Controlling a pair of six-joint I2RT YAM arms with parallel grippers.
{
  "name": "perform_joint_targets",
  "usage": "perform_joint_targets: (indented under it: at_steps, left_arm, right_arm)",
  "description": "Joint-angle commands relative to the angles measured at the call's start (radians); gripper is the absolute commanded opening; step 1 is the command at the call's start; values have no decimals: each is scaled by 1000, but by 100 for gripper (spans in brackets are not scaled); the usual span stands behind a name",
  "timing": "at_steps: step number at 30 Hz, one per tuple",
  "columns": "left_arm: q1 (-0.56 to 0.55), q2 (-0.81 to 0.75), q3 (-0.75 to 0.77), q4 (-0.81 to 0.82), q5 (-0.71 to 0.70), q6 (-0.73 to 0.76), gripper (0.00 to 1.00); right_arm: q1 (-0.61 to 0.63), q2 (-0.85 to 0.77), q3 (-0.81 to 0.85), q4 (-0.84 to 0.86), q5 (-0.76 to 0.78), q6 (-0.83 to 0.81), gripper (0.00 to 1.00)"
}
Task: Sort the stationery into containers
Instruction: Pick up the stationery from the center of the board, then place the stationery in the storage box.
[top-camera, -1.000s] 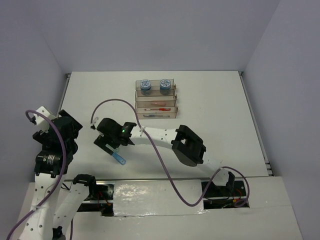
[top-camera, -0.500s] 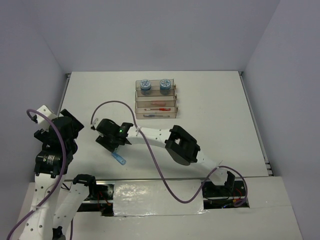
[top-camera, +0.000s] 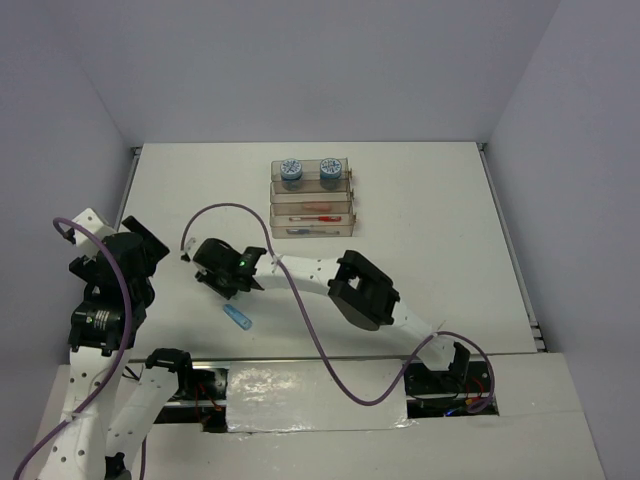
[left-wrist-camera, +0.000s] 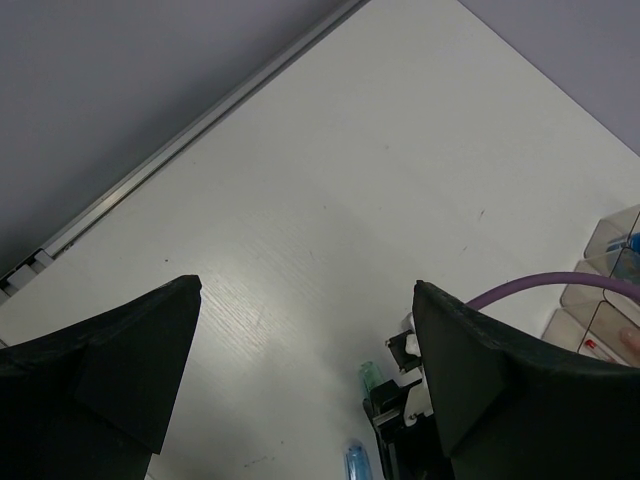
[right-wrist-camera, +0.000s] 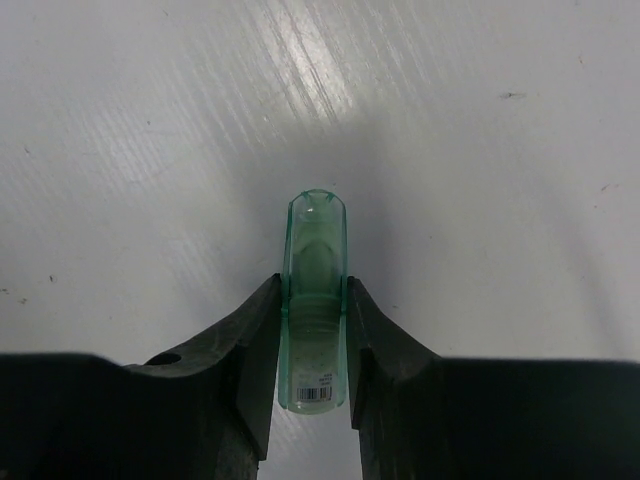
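Green capsule (right-wrist-camera: 317, 240) lies on surface (right-wrist-camera: 480, 150), away from containers (top-camera: 349, 200). Right tool (right-wrist-camera: 313, 290) pinches it for pickup; left tool (left-wrist-camera: 306, 290) gapes empty.

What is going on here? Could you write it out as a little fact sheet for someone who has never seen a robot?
Right gripper: closed on a green capsule, low over the table
Left gripper: open, holding nothing
Loose item: blue capsule on the table, just beside the right gripper
Containers: clear trays at the far side; two blue rolls in the rearmost, pens in nearer ones
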Motion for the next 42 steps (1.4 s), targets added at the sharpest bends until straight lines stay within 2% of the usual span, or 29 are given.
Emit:
perform_joint_targets:
  at_steps: [1, 4, 6, 11, 15, 17, 18, 23, 30, 33, 39, 42]
  left_arm:
    - [4, -4, 13, 38, 6, 30, 99]
    - [2, -7, 12, 40, 8, 34, 99]
    - [-1, -12, 9, 41, 5, 37, 99]
    - [-11, -10, 9, 46, 5, 40, 99]
    - [-13, -16, 7, 55, 16, 43, 99]
    - [-13, -16, 5, 58, 20, 46, 99]
    - [-14, -15, 5, 60, 25, 46, 99]
    - [-19, -1, 1, 72, 57, 64, 99]
    - [-25, -7, -2, 79, 77, 70, 99]
    - [-33, -15, -2, 81, 77, 73, 99]
    - [-34, -19, -2, 83, 85, 78, 99]
    - [-34, -21, -4, 86, 86, 81, 99]
  right_arm:
    - [-19, -90, -98, 92, -42, -63, 0]
    - [-32, -226, -237, 223, -126, -175, 0]
    - [-49, -317, -306, 252, -199, -243, 0]
    - [-136, -420, -316, 168, -257, -442, 0]
    - [-294, -472, -294, 131, -282, -531, 0]
    - [-334, -464, -277, 120, -251, -579, 0]
    - [-368, -455, -267, 110, -184, -635, 0]
    - [-430, -343, -106, -27, -93, -770, 0]
    - [-503, -204, -28, 34, -38, -792, 0]
    - [-529, -184, -32, 80, -79, -751, 6]
    - [-535, -162, -24, 137, -41, -763, 20]
    - [-542, -148, -7, 130, -36, -761, 33]
